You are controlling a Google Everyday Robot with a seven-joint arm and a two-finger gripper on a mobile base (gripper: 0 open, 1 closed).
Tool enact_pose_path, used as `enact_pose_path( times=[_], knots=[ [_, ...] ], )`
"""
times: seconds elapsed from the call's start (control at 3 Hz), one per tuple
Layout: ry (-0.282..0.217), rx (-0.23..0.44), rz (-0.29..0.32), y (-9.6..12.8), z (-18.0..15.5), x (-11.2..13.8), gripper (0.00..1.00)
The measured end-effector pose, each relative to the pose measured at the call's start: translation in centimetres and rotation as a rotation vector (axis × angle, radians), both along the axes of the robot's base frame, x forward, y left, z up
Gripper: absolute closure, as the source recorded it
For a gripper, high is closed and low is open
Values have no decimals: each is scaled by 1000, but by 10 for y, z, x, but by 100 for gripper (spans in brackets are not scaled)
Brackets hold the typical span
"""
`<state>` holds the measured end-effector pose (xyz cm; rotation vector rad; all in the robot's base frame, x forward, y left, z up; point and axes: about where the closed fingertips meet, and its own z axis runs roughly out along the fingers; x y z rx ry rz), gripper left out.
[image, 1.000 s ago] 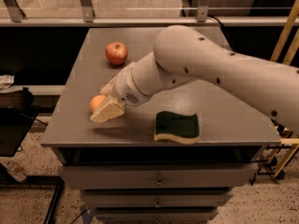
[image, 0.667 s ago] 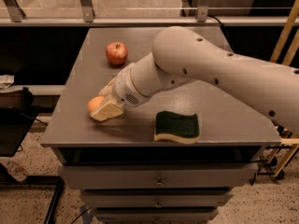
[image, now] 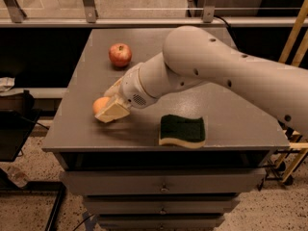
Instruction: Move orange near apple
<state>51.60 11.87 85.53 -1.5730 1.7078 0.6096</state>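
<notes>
The orange [image: 99, 103] is at the front left of the grey table [image: 231, 124], just above or on its surface. My gripper [image: 103, 108] reaches in from the right and is shut on the orange, with one beige finger [image: 113, 111] in front of it and the other behind. The red apple [image: 120, 55] stands at the back left of the table, well apart from the orange and beyond the gripper. My large white arm [image: 216, 71] spans the table's right half.
A green and yellow sponge [image: 182, 130] lies near the front edge, right of the gripper. The table's left edge is close to the orange. A railing and floor lie behind the table, and drawers are below it.
The gripper and the orange have barely moved. The apple and the sponge have not moved.
</notes>
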Motion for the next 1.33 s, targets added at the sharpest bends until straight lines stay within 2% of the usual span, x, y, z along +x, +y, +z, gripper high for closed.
enact_pose_path(
  times=[0.33, 0.67, 1.33],
  knots=[
    [-17, 45, -75, -31, 13, 15, 100],
    [-13, 80, -175, -79, 17, 35, 100],
    [22, 132, -316, -158, 14, 53, 100]
  ],
)
